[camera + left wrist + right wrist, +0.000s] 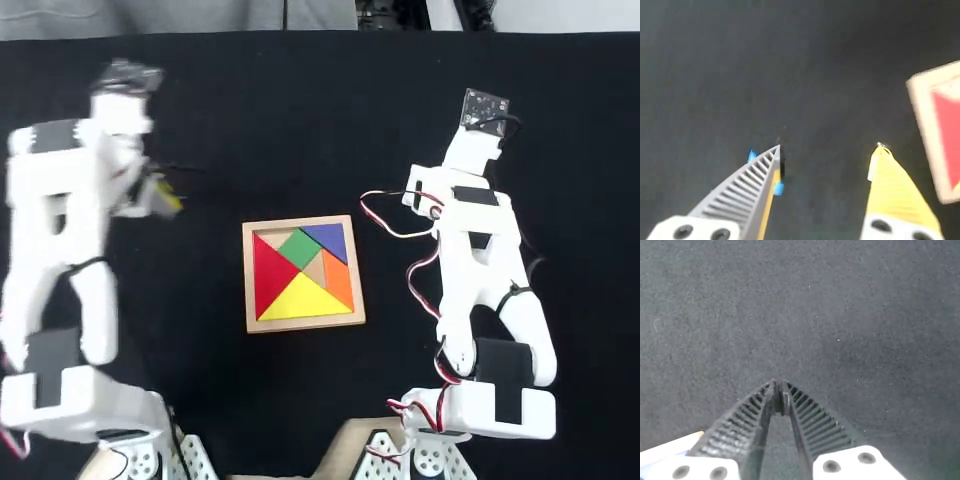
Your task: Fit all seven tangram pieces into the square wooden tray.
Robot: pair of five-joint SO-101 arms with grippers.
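Wooden tray, one, centre of black table, between two arms. High view: whole tray with contents lying flat. Five coloured pieces counted: red, yellow, green, blue, orange. Two wood-coloured patches among them, piece or tray floor not discernible. Left wrist view: left gripper released, fingers spread wide over table; one tray corner with red edge near. Right wrist view: right gripper clenched, tips touching, over table.
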